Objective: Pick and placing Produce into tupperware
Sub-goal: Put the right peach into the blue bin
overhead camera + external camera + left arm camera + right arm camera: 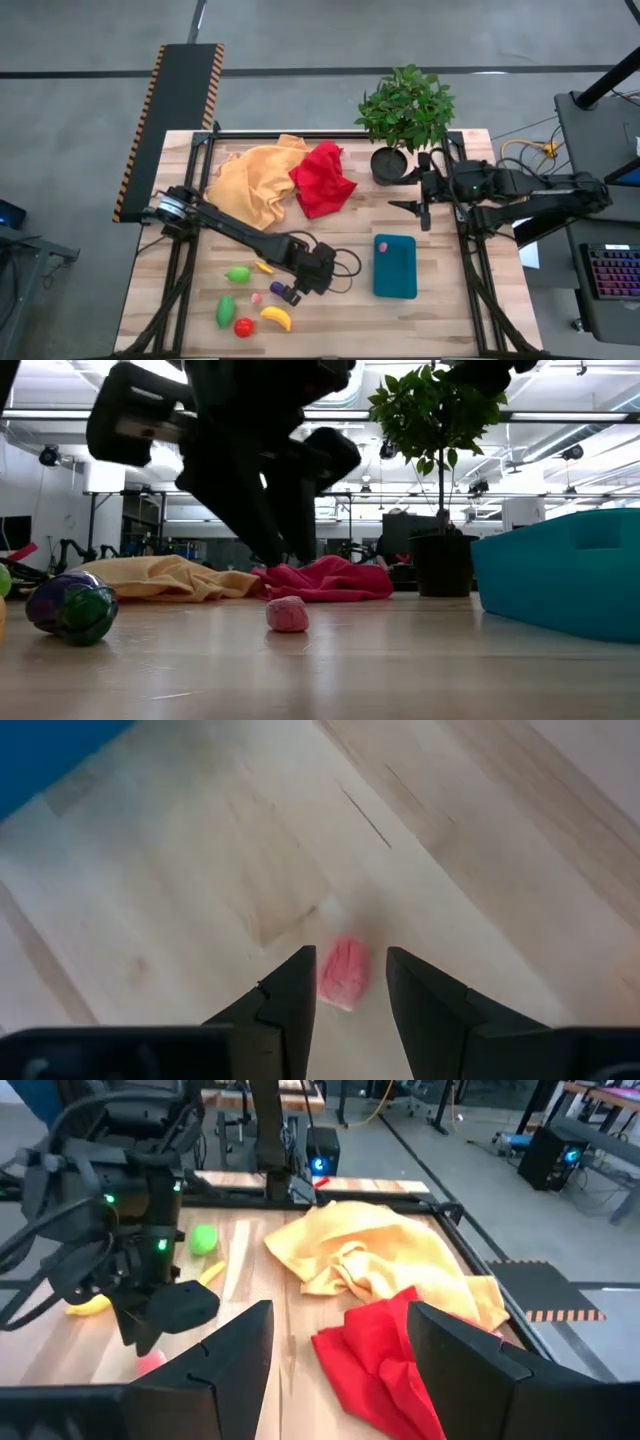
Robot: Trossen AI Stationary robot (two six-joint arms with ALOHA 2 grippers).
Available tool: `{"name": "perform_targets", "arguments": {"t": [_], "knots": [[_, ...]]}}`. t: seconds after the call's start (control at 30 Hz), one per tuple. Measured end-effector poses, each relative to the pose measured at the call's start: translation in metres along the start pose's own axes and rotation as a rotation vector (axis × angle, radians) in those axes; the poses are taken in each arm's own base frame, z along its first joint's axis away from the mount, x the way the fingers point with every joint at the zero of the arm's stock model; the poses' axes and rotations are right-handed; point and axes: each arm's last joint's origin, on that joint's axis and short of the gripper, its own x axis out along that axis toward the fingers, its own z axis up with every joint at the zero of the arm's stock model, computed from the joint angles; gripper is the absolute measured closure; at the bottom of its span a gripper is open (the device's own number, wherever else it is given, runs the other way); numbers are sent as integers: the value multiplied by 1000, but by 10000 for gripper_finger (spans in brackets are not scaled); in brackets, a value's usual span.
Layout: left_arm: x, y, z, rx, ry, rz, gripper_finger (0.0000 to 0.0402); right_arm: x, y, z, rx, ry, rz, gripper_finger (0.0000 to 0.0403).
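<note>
My left gripper (350, 958) is open and points down over a small pink bit (343, 974) that lies on the table. Its fingers stand on either side of the bit and above it (288, 613), touching nothing. In the high view the gripper (300, 282) hides this bit. The purple eggplant (277, 290), another pink bit (256, 298), the banana (276, 317), the tomato (243, 326) and green pieces (226, 310) lie near it. The teal tupperware (395, 268) holds one pink piece (381, 243). My right gripper (425, 210) waits open beside the plant pot.
An orange-yellow cloth (255, 180) and a red cloth (322, 178) lie crumpled at the table's far side. A leafy plant in a black pot (390, 162) stands at the far right. Bare wood shows between the left gripper and the tupperware.
</note>
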Motion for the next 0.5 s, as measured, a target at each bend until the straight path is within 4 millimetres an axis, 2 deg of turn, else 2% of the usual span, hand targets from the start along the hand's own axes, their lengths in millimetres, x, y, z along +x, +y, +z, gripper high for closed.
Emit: {"name": "perform_targets", "arguments": {"t": [0.23, 0.5], "knots": [[23, -1, -6, -3, 49, -12, 291, 8, 1, -3, -3, 32, 2, 179], [27, -1, -6, -8, 48, -12, 291, 5, 1, -1, -2, 11, 1, 179]]}}
